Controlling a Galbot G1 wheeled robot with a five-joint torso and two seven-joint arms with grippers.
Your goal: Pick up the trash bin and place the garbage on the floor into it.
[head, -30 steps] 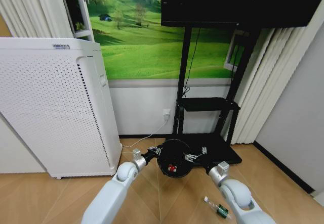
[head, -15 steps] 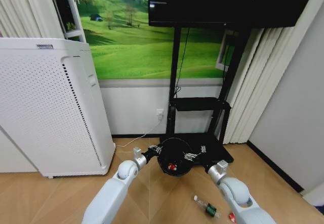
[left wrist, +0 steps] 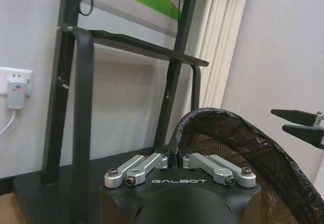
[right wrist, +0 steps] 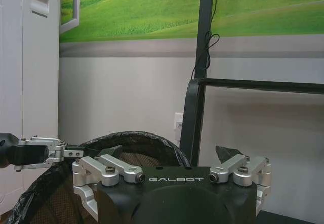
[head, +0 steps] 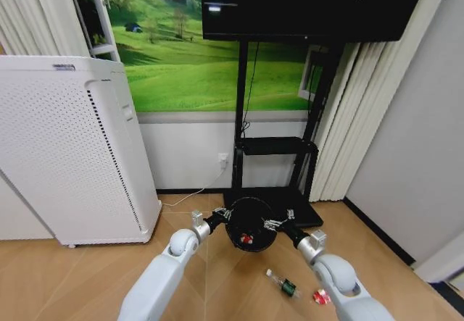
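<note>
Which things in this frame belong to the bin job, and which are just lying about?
Job:
- trash bin, held at its rim by the left pincer, one red-and-white piece inside
- right pincer, open beside the bin
- green bottle on the floor
- red-and-white piece on the floor

Bystanders:
- white appliance
- TV stand
- wall plug

The view swings right: the white appliance (head: 72, 147) and TV stand (head: 272, 147) slide toward the picture's left, which is camera motion, not theirs. More floor (head: 239, 285) opens up by the right arm. The green bottle (head: 284, 285) now sits fully clear, and a red-and-white piece (head: 320, 296) has come into view just beyond it.
</note>
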